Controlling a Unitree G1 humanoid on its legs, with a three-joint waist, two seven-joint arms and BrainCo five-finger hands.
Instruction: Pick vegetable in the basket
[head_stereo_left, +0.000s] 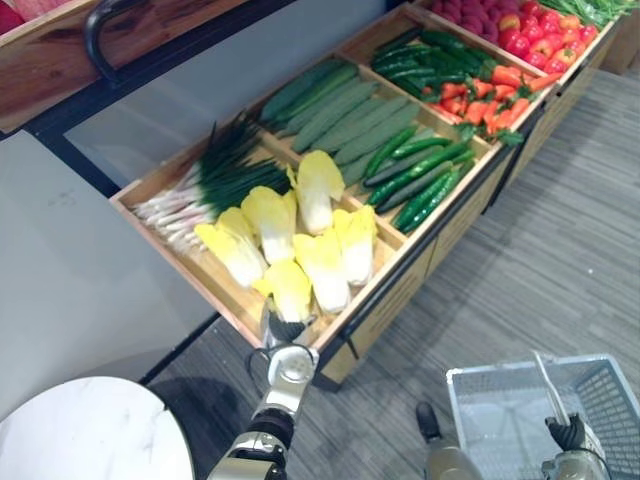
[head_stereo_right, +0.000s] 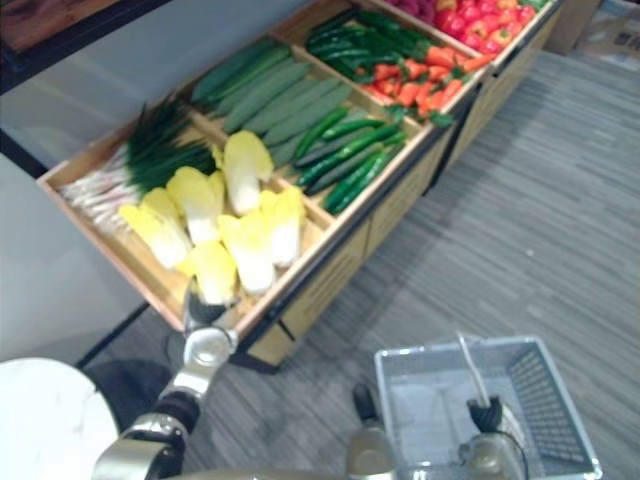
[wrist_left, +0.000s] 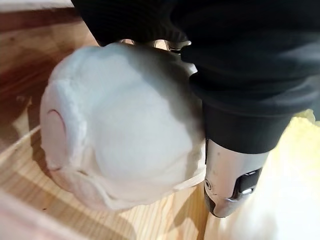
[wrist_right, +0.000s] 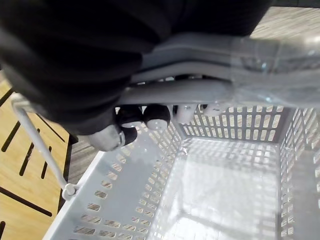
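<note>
Right wrist view puts me closest to the action: the right hand (wrist_right: 131, 121) has its fingers (wrist_right: 156, 115) clenched round the handle (wrist_right: 200, 91) of the one grey basket (head_stereo_left: 520, 369), which hangs empty, low on the robot's right. A little further out, the left hand (head_stereo_left: 290, 355) is up at the near edge of the produce counter (head_stereo_left: 400, 290), right against the nearest cabbage (head_stereo_left: 288, 288). From the left wrist, that cabbage's white stump end sits hard against the palm with the thumb (wrist_left: 227, 185) alongside, but I can't tell whether the fingers have closed on it. Its long axis runs straight away from the hand, stump toward the robot, yellow leaf tip pointing up the wooden tray (head_stereo_left: 150, 186). So the left hand is plainly the nearer one to the cabbages, and the basket lies well off to its right. I count six cabbages in that compartment, all in the tray, none in the basket.
</note>
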